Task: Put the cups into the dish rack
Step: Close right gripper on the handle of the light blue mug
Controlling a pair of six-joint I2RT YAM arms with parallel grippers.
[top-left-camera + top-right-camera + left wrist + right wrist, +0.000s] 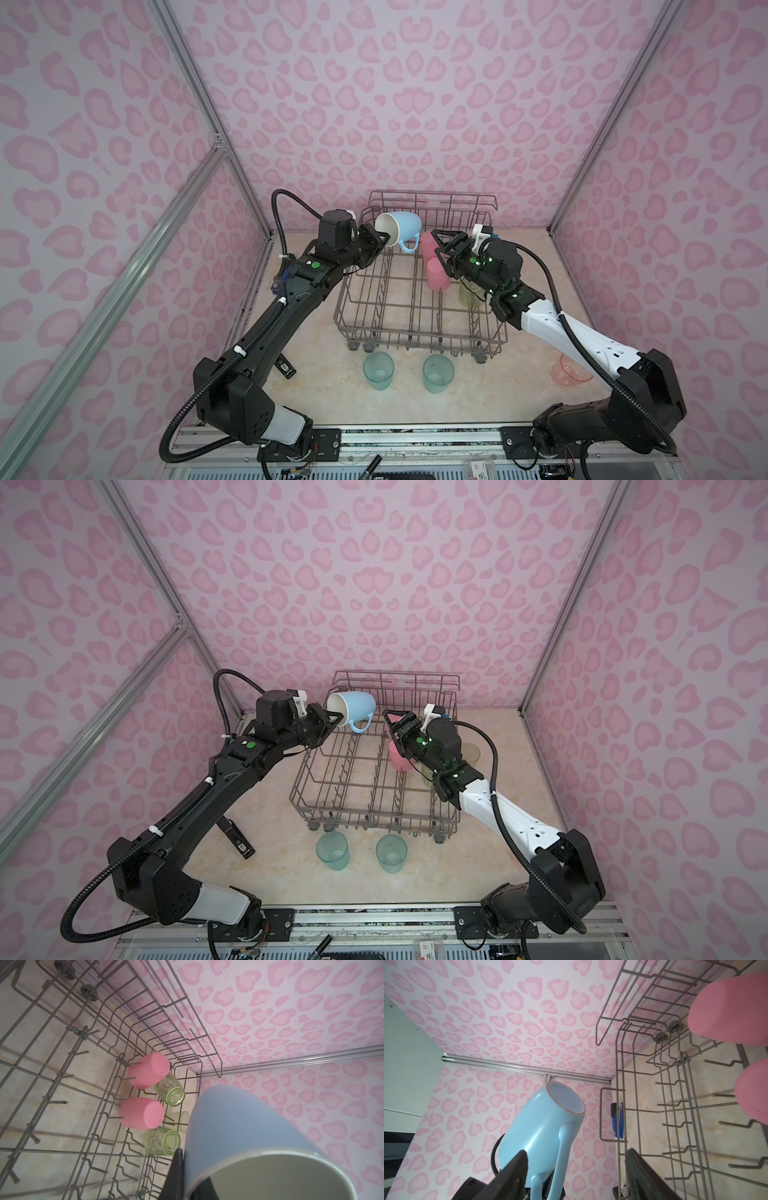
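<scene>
My left gripper (384, 241) (191, 1180) is shut on the rim of the light-blue mug (401, 227) (355, 707) (542, 1126), held tilted above the back left corner of the dish rack (419, 334) (83, 1032). My right gripper (435, 243) (577, 1159) is open over the rack, facing the mug's handle, a little short of it. Two pink cups (148, 1070) (141, 1112) and two yellow-green cups (170, 1091) (162, 1140) stand upside down in the rack's right side.
Two teal cups (378, 370) (437, 372) stand in front of the rack. A salmon cup (569, 372) sits half hidden under my right arm. A pale cup (471, 752) stands right of the rack. A blue stapler (617, 1120) lies left of it.
</scene>
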